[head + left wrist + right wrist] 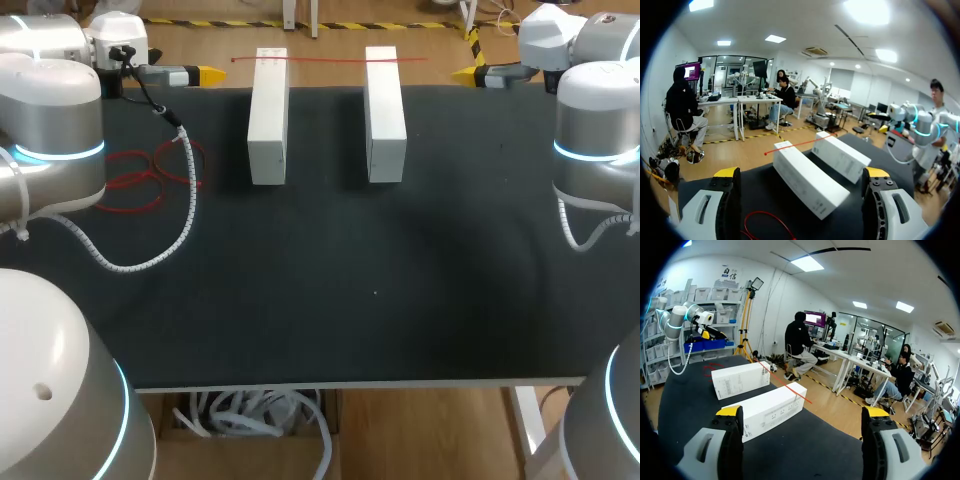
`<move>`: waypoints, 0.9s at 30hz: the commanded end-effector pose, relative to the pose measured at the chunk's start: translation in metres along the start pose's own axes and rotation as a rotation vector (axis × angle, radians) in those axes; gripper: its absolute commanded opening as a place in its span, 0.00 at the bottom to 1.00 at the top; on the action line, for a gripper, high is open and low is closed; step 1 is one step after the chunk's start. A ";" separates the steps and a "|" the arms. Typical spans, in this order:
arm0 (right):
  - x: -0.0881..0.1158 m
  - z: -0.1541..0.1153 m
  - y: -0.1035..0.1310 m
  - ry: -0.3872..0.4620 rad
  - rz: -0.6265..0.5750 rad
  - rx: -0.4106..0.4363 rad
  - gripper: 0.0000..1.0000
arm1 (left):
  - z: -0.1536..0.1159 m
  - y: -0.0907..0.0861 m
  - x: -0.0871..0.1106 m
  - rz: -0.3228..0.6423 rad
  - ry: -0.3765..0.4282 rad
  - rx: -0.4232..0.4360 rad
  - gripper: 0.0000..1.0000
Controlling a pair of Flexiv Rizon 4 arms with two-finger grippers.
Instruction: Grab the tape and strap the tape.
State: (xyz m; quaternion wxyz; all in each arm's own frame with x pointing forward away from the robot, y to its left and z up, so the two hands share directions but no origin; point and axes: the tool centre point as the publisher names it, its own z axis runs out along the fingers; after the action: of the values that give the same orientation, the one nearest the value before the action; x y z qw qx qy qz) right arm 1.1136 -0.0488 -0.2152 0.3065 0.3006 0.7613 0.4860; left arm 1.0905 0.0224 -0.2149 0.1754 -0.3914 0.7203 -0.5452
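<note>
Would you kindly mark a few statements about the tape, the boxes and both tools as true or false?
1. The two white boxes lie side by side on the table. True.
2. A thin red tape runs across the far ends of both boxes. True.
3. The left tool is shut on the tape. False: it is open and empty.
4. The red loops lie between the boxes. False: they lie left of both.
5. The right tool is open. True.

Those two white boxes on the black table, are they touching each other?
Apart. The head view shows the left white box and the right white box lying side by side, with a plain strip of dark table between them.
</note>
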 end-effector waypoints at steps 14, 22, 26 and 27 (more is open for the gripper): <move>0.000 0.000 0.000 0.000 0.000 -0.001 1.00 | 0.004 0.006 -0.006 0.025 0.013 -0.013 1.00; 0.000 0.000 0.000 0.000 0.000 -0.001 1.00 | 0.022 0.004 -0.039 0.167 0.265 -0.010 1.00; 0.000 0.000 0.000 0.000 0.000 -0.001 1.00 | 0.034 -0.002 -0.057 0.221 0.360 -0.009 1.00; 0.000 0.000 0.000 0.000 0.000 -0.001 1.00 | 0.038 -0.003 -0.060 0.226 0.390 -0.002 1.00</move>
State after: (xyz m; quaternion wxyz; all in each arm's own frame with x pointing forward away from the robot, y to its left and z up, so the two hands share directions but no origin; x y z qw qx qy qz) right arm 1.1136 -0.0488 -0.2152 0.3065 0.3005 0.7613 0.4860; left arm 1.1227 0.0324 -0.2288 0.1587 -0.2518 0.7714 -0.5625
